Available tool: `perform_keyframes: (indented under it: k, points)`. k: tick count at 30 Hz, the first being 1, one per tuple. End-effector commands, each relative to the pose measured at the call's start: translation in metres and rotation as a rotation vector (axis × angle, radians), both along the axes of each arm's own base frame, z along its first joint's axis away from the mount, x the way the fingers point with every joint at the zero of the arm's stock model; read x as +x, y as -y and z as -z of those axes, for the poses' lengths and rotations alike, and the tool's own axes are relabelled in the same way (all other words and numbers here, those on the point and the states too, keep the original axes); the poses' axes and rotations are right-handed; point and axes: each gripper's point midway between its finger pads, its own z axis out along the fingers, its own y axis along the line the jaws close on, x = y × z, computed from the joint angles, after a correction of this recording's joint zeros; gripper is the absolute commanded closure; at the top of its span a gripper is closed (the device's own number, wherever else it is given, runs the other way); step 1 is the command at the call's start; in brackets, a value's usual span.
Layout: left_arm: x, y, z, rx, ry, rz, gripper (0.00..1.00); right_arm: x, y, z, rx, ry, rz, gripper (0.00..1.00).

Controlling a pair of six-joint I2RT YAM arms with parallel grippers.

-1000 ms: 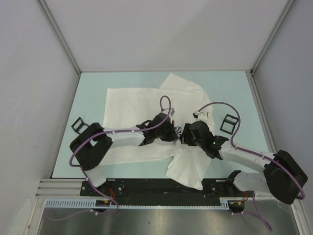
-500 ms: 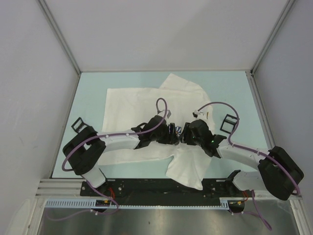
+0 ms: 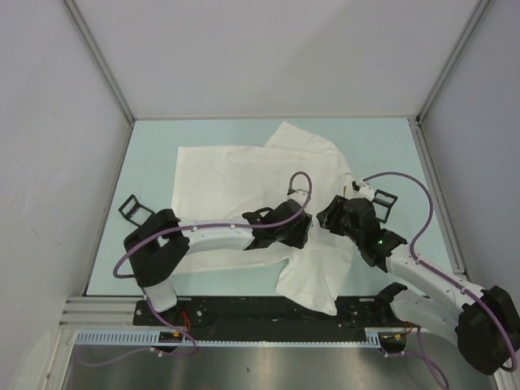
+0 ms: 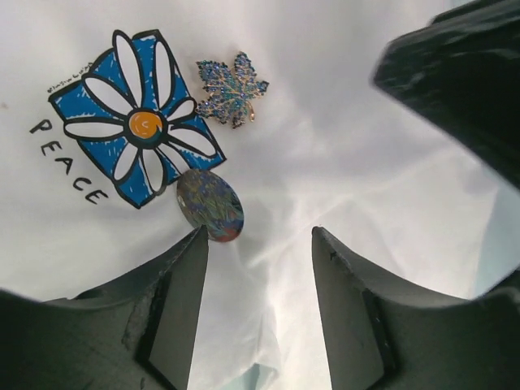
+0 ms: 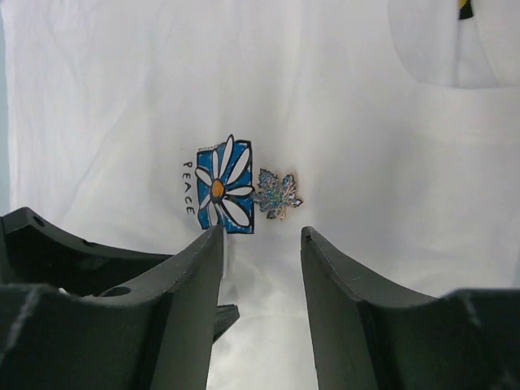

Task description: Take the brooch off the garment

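The garment (image 3: 227, 171), a white T-shirt, lies spread on the table. Its blue-and-white flower print (image 4: 142, 126) fills the upper left of the left wrist view. The brooch (image 4: 210, 205), a small dark round pin with mottled colours, sits on the cloth just below the print. My left gripper (image 4: 260, 236) is open over the cloth, its left fingertip right beside the brooch and nothing between the fingers. My right gripper (image 5: 262, 234) is open too, hovering just short of the print (image 5: 223, 185); from there the brooch is hidden. In the top view both grippers (image 3: 307, 233) (image 3: 327, 218) are close together over the shirt's chest.
A glittery maple-leaf pin (image 4: 231, 89) (image 5: 276, 195) sits next to the flower print. Two small square black frames (image 3: 134, 209) (image 3: 382, 201) lie on the pale green table (image 3: 154, 162), one at each side of the shirt. White walls enclose the table.
The left arm has kept its fingertips at about the same place over the shirt and its gripper has opened. The right arm has drawn back to the right, away from the print.
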Motion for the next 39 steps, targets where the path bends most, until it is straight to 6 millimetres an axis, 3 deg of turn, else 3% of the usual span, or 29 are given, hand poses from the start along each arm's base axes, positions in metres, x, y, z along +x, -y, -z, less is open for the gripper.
perform_keyframes:
  k: [1, 15, 23, 24, 31, 34, 39]
  points:
    - [0.014, -0.003, 0.006, 0.114, 0.048, -0.033, 0.45, 0.000, 0.017, -0.002, -0.010, 0.009, 0.039, 0.52]
    - [0.021, 0.002, 0.015, 0.175, 0.045, -0.051, 0.56, 0.000, 0.013, 0.004, 0.005, -0.002, -0.002, 0.52]
    - [0.018, 0.006, 0.013, 0.159, 0.042, -0.022, 0.77, -0.002, 0.000, 0.007, 0.020, -0.010, -0.045, 0.52]
    - [0.017, 0.006, 0.012, 0.154, 0.043, -0.019, 0.85, -0.002, -0.001, 0.007, 0.022, -0.009, -0.047, 0.52]
    - [0.015, 0.005, 0.005, 0.114, 0.031, 0.000, 1.00, -0.003, -0.021, 0.016, 0.032, -0.023, -0.089, 0.54]
    - [0.013, -0.001, 0.008, 0.080, -0.011, 0.009, 1.00, -0.004, -0.027, 0.022, 0.030, -0.038, -0.101, 0.57]
    - [0.010, -0.001, 0.006, -0.025, -0.081, 0.031, 1.00, -0.001, -0.033, 0.029, 0.033, -0.048, -0.121, 0.74]
